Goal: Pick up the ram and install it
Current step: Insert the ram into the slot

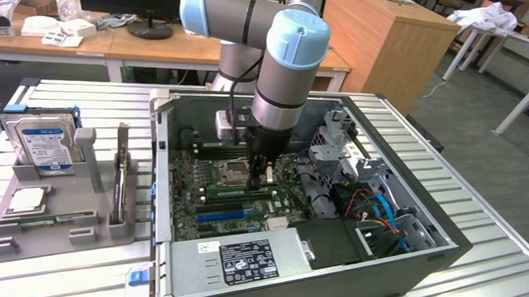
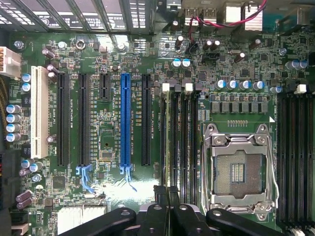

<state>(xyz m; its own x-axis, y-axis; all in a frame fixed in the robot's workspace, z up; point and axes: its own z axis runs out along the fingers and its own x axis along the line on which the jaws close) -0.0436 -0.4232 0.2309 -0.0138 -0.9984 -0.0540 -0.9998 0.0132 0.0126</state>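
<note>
The tool (image 2: 166, 194) is pressed almost together, and in the wrist view a thin pale strip runs out from between its dark fingertips (image 2: 158, 192). I take that strip for the ram (image 2: 168, 142), seen edge-on and pinched at its upper edge. Its long axis lies straight along the black memory slots (image 2: 181, 142), over the one farthest from the CPU socket (image 2: 237, 169), so the blue expansion slot (image 2: 125, 118) is on its other side. That lining-up is the relation that matters: stick and slot look parallel, one directly under the other, with a white end clip (image 2: 166, 87) at the far end. I cannot tell whether the ram's lower edge has entered the slot or hovers just above it.

The exterior view gives what the wrist view lacks (height and setting). There the tool (image 1: 263, 180) hangs upright deep inside the open computer case (image 1: 165, 191), close to the motherboard (image 1: 205, 207) and just beside the socket (image 1: 233, 169). The grey tray (image 1: 56, 228) with the hard drive (image 1: 44, 139) sits well apart on the worktop (image 1: 75, 277), toward the exterior view's left.
</note>
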